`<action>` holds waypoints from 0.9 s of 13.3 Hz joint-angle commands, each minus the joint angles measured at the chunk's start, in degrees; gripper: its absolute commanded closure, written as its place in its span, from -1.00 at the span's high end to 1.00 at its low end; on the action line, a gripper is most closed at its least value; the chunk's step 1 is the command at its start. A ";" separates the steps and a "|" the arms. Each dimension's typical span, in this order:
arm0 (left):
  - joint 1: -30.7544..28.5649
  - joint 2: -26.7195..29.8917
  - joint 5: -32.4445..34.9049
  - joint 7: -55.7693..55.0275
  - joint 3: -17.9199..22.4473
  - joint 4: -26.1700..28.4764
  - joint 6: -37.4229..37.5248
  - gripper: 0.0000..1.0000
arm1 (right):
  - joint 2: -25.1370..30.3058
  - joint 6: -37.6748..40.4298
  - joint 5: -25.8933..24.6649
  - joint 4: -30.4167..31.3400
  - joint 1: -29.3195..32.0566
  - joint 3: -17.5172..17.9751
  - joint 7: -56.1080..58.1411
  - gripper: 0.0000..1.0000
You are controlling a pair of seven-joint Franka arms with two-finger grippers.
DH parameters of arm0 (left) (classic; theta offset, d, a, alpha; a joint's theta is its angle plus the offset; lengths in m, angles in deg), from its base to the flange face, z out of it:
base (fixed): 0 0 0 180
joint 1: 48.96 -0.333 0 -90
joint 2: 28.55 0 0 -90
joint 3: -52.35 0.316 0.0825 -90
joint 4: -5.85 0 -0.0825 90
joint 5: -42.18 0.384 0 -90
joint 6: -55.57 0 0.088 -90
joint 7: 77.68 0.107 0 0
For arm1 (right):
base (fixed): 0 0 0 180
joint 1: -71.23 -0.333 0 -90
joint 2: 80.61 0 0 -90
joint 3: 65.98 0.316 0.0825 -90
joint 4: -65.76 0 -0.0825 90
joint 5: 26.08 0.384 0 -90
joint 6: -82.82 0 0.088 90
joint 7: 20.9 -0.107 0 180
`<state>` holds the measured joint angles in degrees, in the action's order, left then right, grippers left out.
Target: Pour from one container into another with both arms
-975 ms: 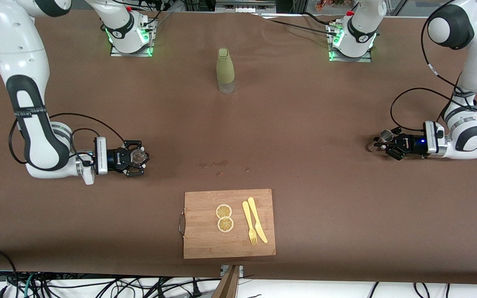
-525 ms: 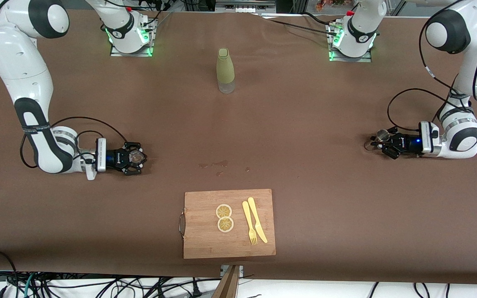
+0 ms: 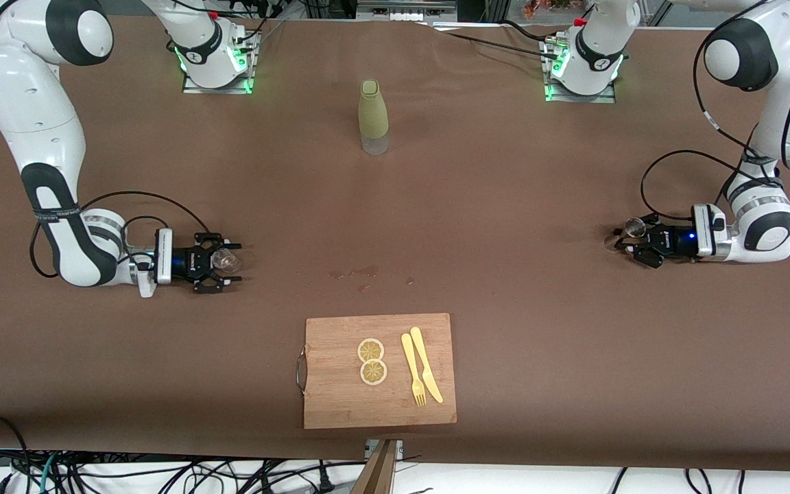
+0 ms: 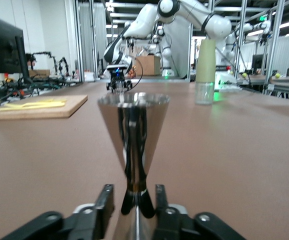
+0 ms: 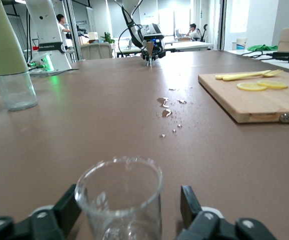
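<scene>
The short clear glass (image 3: 228,259) (image 5: 119,197) stands on the table toward the right arm's end. My right gripper (image 3: 233,263) (image 5: 129,210) lies low and level around it, open, with a gap beside one finger (image 5: 188,205). The steel hourglass jigger (image 3: 635,226) (image 4: 133,125) stands upright toward the left arm's end. My left gripper (image 3: 627,241) (image 4: 134,200) straddles its narrow waist, open, with its fingers (image 4: 105,202) apart from the metal.
A tall olive-green bottle (image 3: 373,116) stands mid-table near the bases. A wooden cutting board (image 3: 340,398) with lemon slices, a yellow knife and a fork lies near the front edge. Small wet spots (image 3: 364,273) mark the cloth between board and bottle.
Both arms have sunk lower toward the table. The right gripper has drawn back a little toward its arm's end. The glass and the jigger stay between the fingers.
</scene>
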<state>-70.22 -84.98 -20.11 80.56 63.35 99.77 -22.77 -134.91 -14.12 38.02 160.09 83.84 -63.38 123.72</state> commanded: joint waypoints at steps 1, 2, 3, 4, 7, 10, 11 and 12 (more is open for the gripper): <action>0.25 -0.17 1.20 5.26 0.87 -2.24 -1.98 1.00 | 0.50 3.68 -1.61 -0.20 0.75 -3.20 -1.70 1.00; 0.25 0.00 1.29 2.19 1.04 -3.65 -2.16 1.00 | 1.29 5.00 -3.09 -0.46 0.75 -4.43 -3.98 1.00; 0.43 0.35 1.81 -2.28 1.74 -5.23 -2.16 1.00 | 2.69 5.79 -5.11 -0.73 0.75 -5.66 -6.96 1.00; 0.52 1.05 4.69 -9.11 2.01 -7.50 -2.16 1.00 | 4.44 6.67 -6.43 -0.82 0.75 -6.55 -10.73 1.00; 1.22 4.47 12.87 -30.46 2.18 -13.23 -2.16 1.00 | 10.41 9.48 -13.36 -1.78 0.66 -9.27 -24.25 1.00; 3.41 10.70 20.08 -54.44 2.71 -13.77 -1.12 1.00 | 18.41 10.19 -23.20 -2.49 0.49 -9.72 -42.08 1.00; 4.29 13.08 21.40 -61.58 2.71 -13.77 0.46 1.00 | 21.22 10.46 -26.72 -2.75 0.31 -9.63 -48.32 1.00; 5.51 15.54 22.72 -68.26 2.80 -13.77 1.17 1.00 | 23.60 10.81 -29.97 -2.92 0.14 -9.37 -53.78 1.00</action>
<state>-67.37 -74.27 -0.59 23.53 65.13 84.92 -23.00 -116.70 -4.05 13.36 155.96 84.47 -72.99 79.29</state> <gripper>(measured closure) 0.000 0.000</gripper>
